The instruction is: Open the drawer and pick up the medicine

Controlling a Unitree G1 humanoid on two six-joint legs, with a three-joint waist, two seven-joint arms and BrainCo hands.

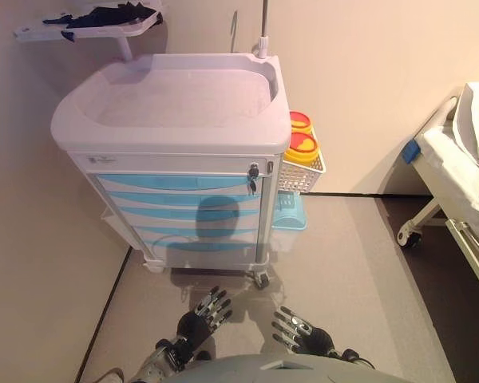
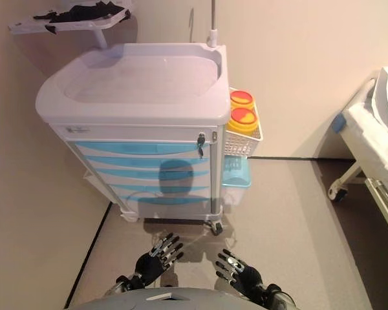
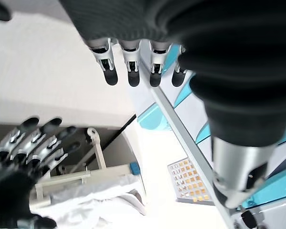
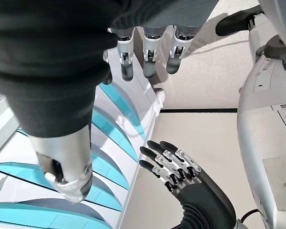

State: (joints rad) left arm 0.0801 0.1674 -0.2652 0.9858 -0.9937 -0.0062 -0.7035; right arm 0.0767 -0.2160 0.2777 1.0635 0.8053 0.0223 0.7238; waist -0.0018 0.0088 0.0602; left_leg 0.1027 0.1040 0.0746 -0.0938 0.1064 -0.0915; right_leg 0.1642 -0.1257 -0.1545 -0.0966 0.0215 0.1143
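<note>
A white medical cart (image 1: 176,104) with several light-blue drawers (image 1: 184,198) stands ahead against the wall. All drawers are closed. A key hangs in the lock (image 1: 254,171) at the top right of the drawer front. No medicine is in view. My left hand (image 1: 201,317) and right hand (image 1: 302,332) hang low over the floor in front of the cart, apart from it, fingers straight and empty. The drawers also show in the right wrist view (image 4: 119,119) and the left wrist view (image 3: 200,133).
A white wire basket (image 1: 302,169) on the cart's right side holds two yellow containers with red lids (image 1: 302,145). A light-blue bin (image 1: 290,211) hangs below it. A bed (image 1: 463,183) on wheels stands at the right. A tray with dark items (image 1: 96,20) is up left.
</note>
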